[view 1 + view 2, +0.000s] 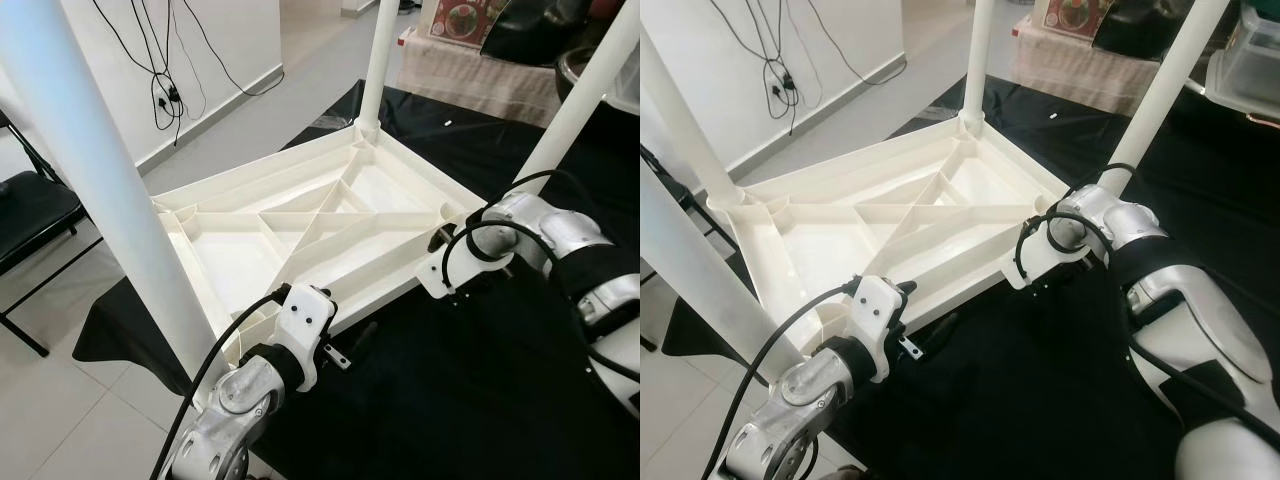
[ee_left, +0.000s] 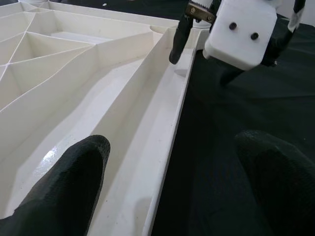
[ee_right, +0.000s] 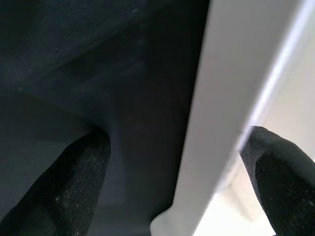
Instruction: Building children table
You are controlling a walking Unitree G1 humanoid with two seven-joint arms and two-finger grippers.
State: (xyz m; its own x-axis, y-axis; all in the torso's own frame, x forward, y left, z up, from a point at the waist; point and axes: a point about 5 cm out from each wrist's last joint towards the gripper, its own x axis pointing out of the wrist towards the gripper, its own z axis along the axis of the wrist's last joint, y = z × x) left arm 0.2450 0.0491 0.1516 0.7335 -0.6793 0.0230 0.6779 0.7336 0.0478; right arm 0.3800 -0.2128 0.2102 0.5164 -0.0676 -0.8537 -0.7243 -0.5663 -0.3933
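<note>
A white plastic table top lies upside down on a black cloth, its ribbed underside facing up. White legs stand up from its corners: one near me on the left, one at the far corner, one on the right. My left gripper is open and straddles the near rim, one finger inside the tray, the other over the cloth. At the right corner my right gripper is open too, with the rim between its fingers.
A black folding chair stands on the tiled floor at the left. Cables hang down the white wall. Boxes and a clear plastic container sit beyond the cloth at the back right.
</note>
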